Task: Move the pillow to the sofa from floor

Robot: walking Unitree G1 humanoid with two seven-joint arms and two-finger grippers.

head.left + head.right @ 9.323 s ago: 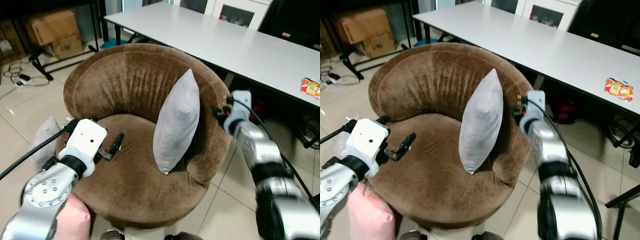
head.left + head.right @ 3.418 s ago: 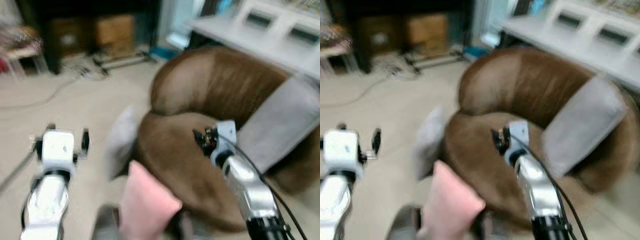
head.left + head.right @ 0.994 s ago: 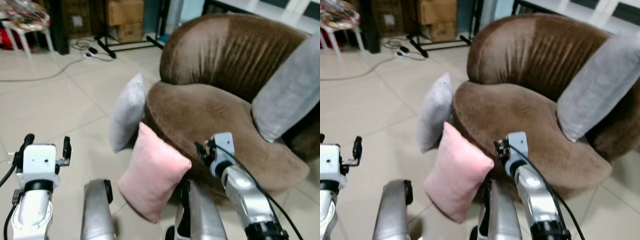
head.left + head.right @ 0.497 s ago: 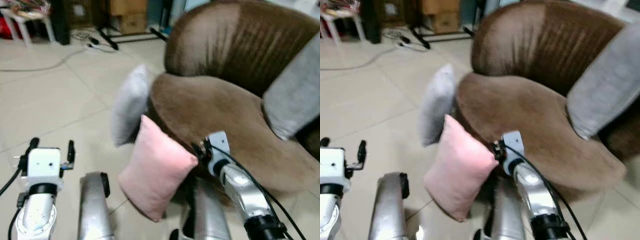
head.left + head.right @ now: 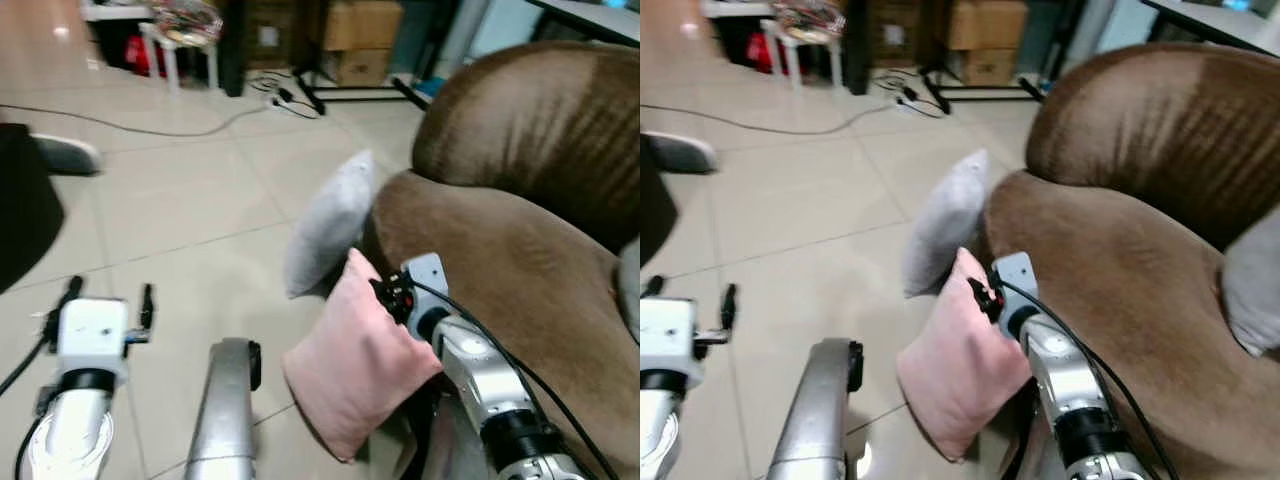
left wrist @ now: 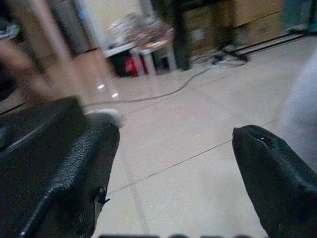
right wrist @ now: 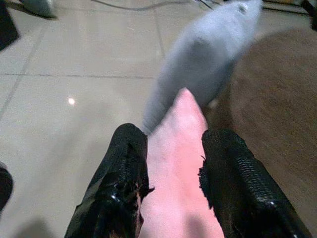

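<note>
A pink pillow (image 5: 350, 370) stands on the floor, leaning on the front of the brown round sofa (image 5: 520, 250). Behind it a grey pillow (image 5: 330, 225) also leans on the sofa. My right gripper (image 5: 385, 290) is at the pink pillow's top corner. In the right wrist view its open fingers (image 7: 126, 168) straddle that pink corner (image 7: 176, 144), with the grey pillow (image 7: 203, 59) beyond. My left gripper (image 5: 108, 290) hangs open over bare tiles at the left, holding nothing (image 6: 173, 163). Another grey pillow (image 5: 1255, 280) lies on the sofa seat.
My silver leg (image 5: 225, 410) stands just left of the pink pillow. A black object (image 5: 25, 200) sits at the left edge. A white stool (image 5: 185, 25), cardboard boxes (image 5: 360, 25) and floor cables (image 5: 150, 125) are at the back. Open tile floor lies to the left.
The camera has swung left, so the sofa now sits further right. My right gripper has come onto the pink pillow's top corner. The left gripper stays open over the floor.
</note>
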